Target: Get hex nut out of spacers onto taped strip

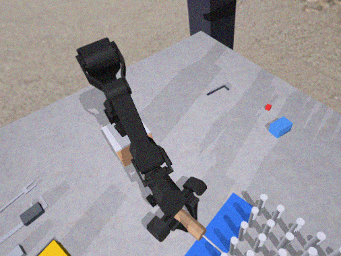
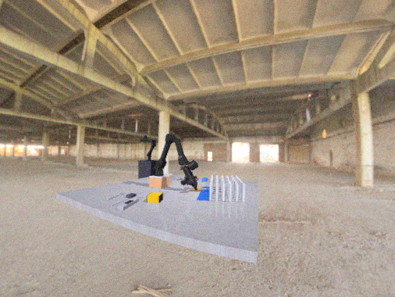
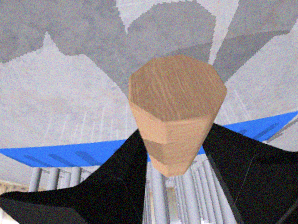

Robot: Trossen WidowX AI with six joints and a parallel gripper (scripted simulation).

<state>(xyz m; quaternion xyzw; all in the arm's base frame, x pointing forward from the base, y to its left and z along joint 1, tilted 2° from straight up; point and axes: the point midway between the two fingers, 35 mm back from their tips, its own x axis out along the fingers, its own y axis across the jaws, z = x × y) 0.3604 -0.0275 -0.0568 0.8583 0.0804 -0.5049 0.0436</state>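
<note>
My gripper (image 1: 189, 223) (image 2: 195, 187) (image 3: 170, 128) is shut on the wooden handle (image 1: 195, 230) (image 3: 177, 90) of a tool. A thin pale rod (image 1: 211, 242) runs from the handle over the blue taped strip (image 1: 215, 219) (image 2: 203, 195) (image 3: 102, 150) toward the near corner of the spacer field. Its far end is out of frame in the top view and hidden in the wrist view. The metal spacers (image 1: 244, 229) (image 2: 222, 189) (image 3: 160, 202) stand upright in rows; the field is cut off in the top view. I cannot see the hex nut in any view.
A yellow block (image 1: 54, 250) (image 2: 154, 198), a dark grey block (image 1: 32, 213) and thin metal tools lie left. A dark bent rod (image 1: 217, 90), a red cube (image 1: 268, 107) and a blue block (image 1: 280, 127) lie on the far side. A white-topped orange block (image 1: 125, 157) (image 2: 158, 182) is under the arm.
</note>
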